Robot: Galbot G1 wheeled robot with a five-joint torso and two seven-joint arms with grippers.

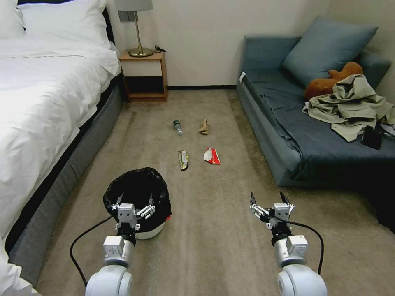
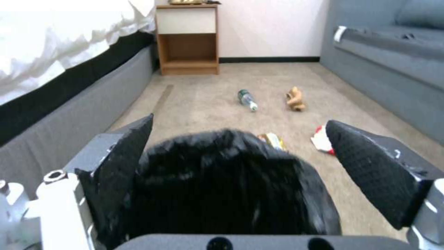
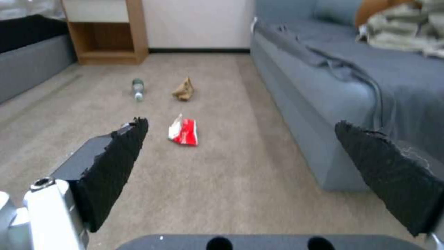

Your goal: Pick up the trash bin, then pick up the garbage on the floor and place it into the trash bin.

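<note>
My left gripper (image 1: 135,200) is spread wide and points forward above the trash bin (image 1: 138,197), both fingers over the bag's opening; whether the fingers (image 2: 122,163) touch it I cannot tell. My right gripper (image 1: 268,199) is also spread, holding nothing, above bare carpet (image 1: 218,238) to the right of the bin.

No writing can be read on any piece. The bin is small, round and white, lined with a crinkly black bag that hides most of its wall. It stands on the carpet near the bed (image 1: 45,94).

Beyond the bin lie four pieces, apart from each other: a gold-and-dark wrapper (image 1: 183,160), a red-and-white wrapper (image 1: 212,156), and farther away a clear bottle (image 1: 177,126) with a green label and a crumpled tan paper (image 1: 203,127).

The sofa (image 1: 288,131) on the right carries a beige clothing heap (image 1: 349,105), a brown plush toy (image 1: 331,80) and a pillow (image 1: 327,43). A nightstand (image 1: 145,76) with a lamp (image 1: 138,26) stands at the wall.
</note>
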